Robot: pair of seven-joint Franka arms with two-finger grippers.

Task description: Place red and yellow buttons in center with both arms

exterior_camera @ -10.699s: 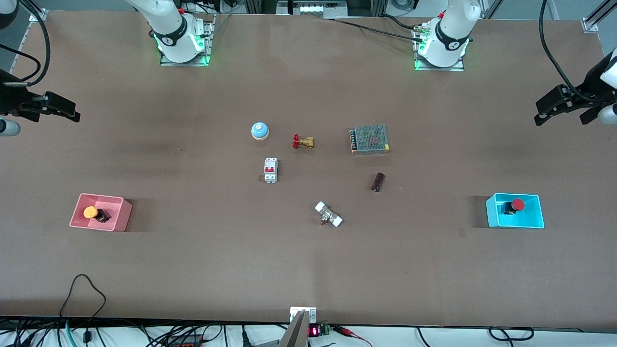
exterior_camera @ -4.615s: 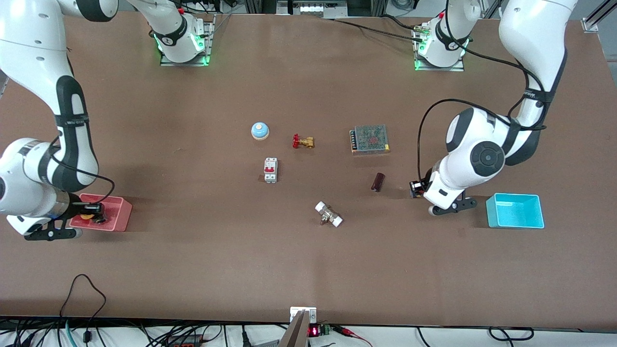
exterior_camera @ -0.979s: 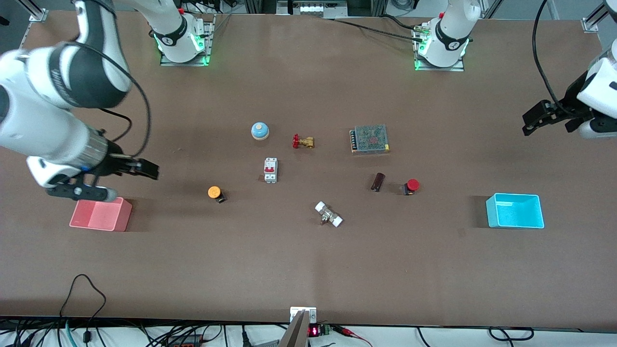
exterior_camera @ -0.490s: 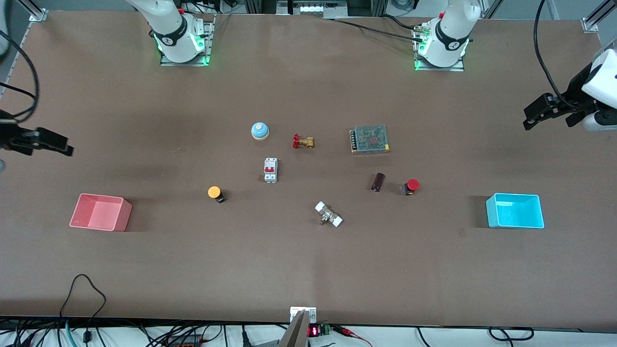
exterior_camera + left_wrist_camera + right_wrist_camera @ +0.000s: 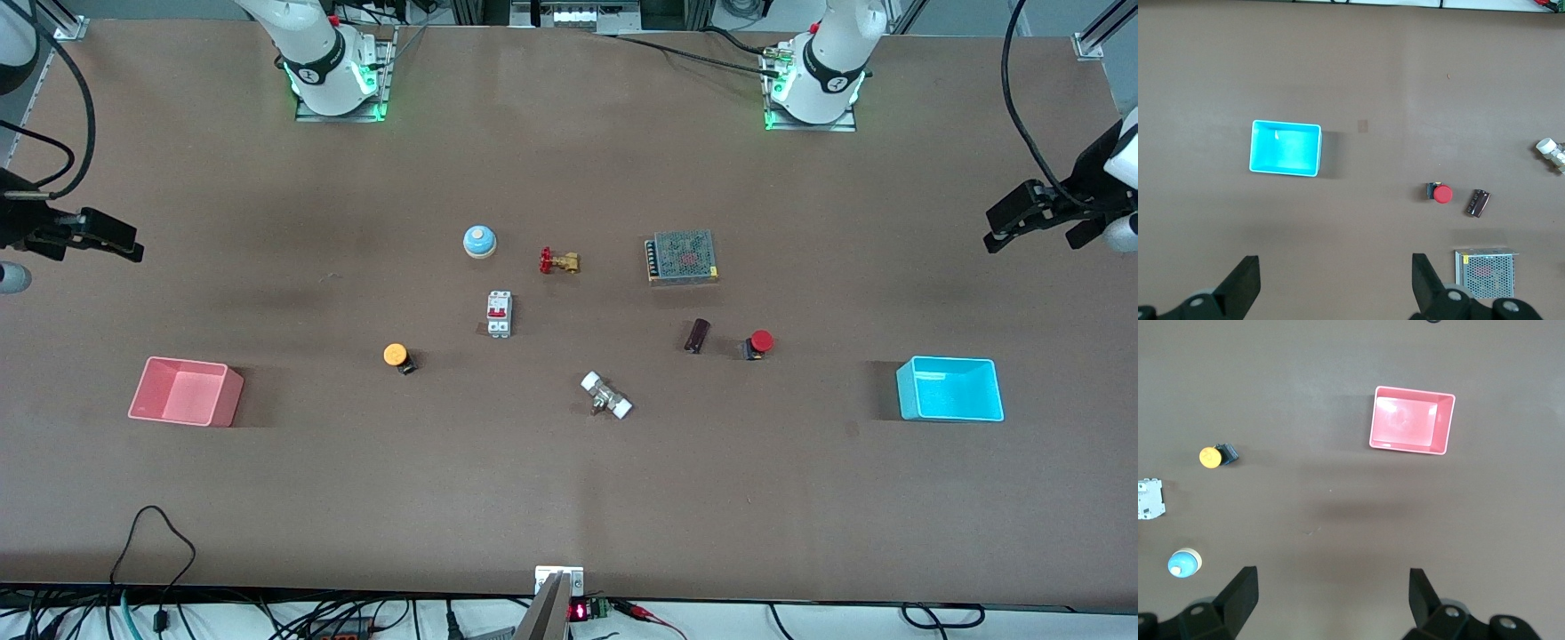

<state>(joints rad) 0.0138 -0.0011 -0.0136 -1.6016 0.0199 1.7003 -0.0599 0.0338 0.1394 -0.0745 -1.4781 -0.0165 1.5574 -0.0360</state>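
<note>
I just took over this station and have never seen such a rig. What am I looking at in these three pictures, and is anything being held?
Two white robot arms share a brown table. The wide picture looks down from across it; the other two come from wrist cameras. The left tool and right tool hover open at the table's ends, holding nothing. The red button and yellow button lie among small hardware in the middle. The pink bin and cyan bin are empty.
</note>
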